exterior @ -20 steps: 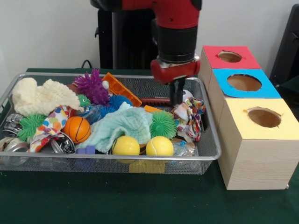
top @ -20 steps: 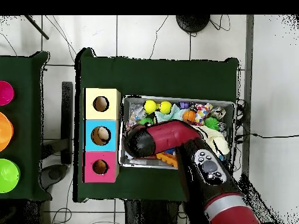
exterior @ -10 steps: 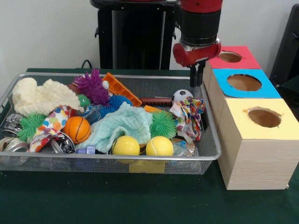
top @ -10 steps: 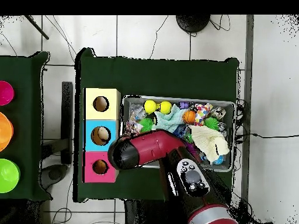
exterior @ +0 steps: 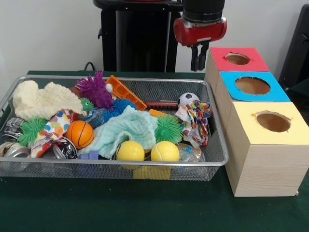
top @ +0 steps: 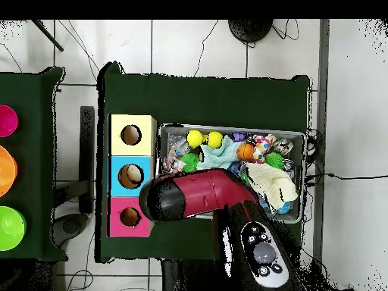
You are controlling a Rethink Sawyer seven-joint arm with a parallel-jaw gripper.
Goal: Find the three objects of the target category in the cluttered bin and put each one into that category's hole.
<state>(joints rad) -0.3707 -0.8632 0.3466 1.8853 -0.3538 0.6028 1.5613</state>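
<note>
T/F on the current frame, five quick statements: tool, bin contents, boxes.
1. The tool hangs above the bin's middle. False: it is up by the red box, at the bin's far corner.
2. Two yellow balls sit side by side against the bin's near wall. True.
3. The tool holds the soccer ball. False: that ball lies in the bin beside the patterned cloth.
4. The boxes run red, blue, yellow from far to near. True.
5. The orange basketball lies inside the bin. True.

Even, diffuse indoor lighting, soft shadows under the bin (exterior: 215, 159) and boxes (exterior: 260, 164), no strong glare, slight softness throughout.
</note>
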